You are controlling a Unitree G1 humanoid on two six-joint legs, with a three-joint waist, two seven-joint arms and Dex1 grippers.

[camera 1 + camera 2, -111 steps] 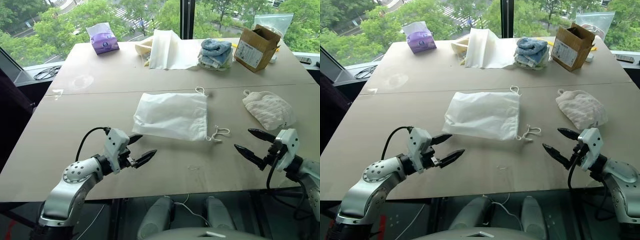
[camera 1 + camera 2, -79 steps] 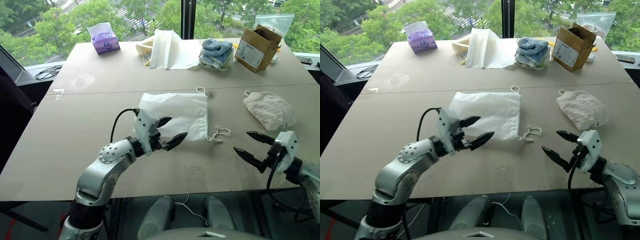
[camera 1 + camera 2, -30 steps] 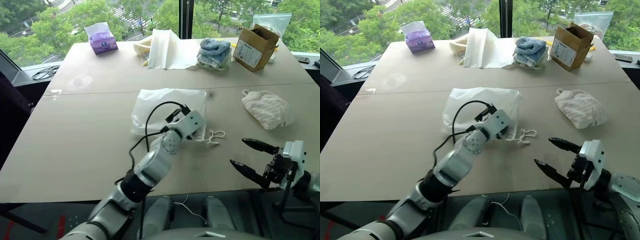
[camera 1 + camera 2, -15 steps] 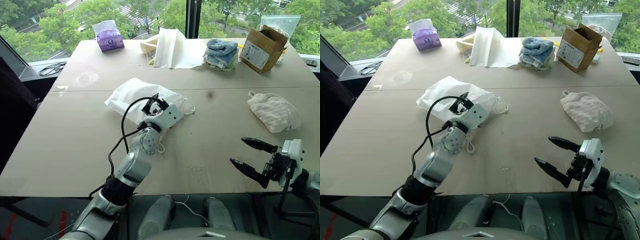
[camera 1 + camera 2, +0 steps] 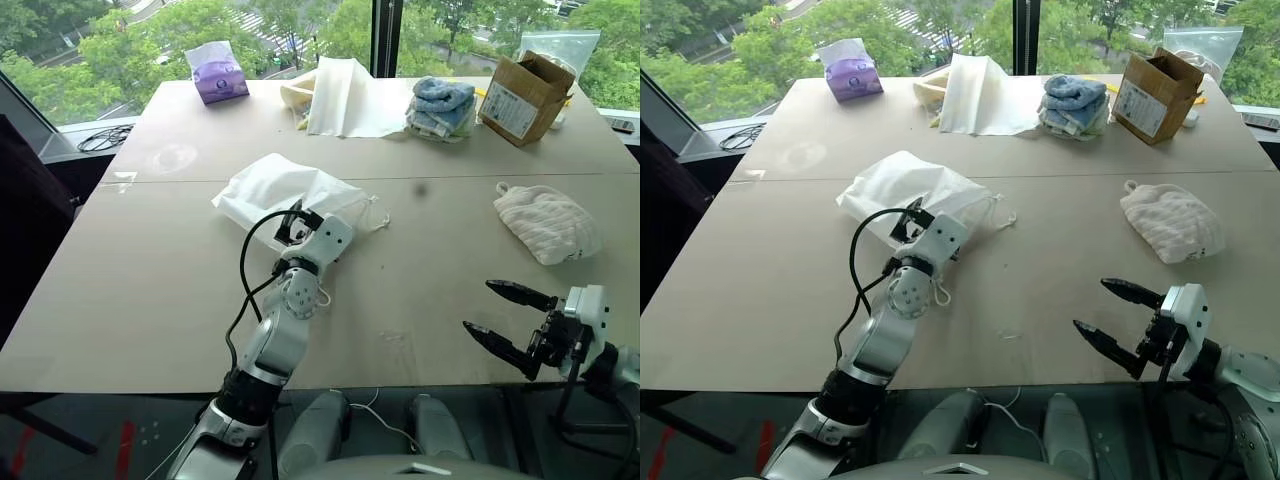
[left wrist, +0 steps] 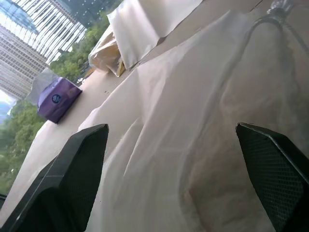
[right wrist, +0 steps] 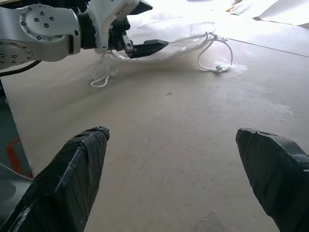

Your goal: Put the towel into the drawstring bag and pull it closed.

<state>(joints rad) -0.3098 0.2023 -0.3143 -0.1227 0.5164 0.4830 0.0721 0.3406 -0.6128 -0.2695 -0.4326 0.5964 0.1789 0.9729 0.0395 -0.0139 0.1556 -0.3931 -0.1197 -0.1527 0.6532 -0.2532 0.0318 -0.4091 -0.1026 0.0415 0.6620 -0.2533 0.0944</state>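
The drawstring bag lies crumpled and bunched on the table a little left of the middle, one cord loop trailing to its right. My left gripper reaches forward against the bag's near edge. It is open, and the left wrist view shows white fabric between its wide-spread fingers. The towel, a cream ribbed cloth, rests flat at the right. My right gripper hovers near the table's front right edge, open and empty, well short of the towel.
Along the far edge stand a purple tissue pack, a larger cream sheet, a blue-and-white towel stack and a cardboard box. A second cord loop lies beside my left wrist.
My left gripper has pushed leftward against the bag, which has slid left and bunched up from lying flat. The right gripper has shifted a little toward the table's front edge.
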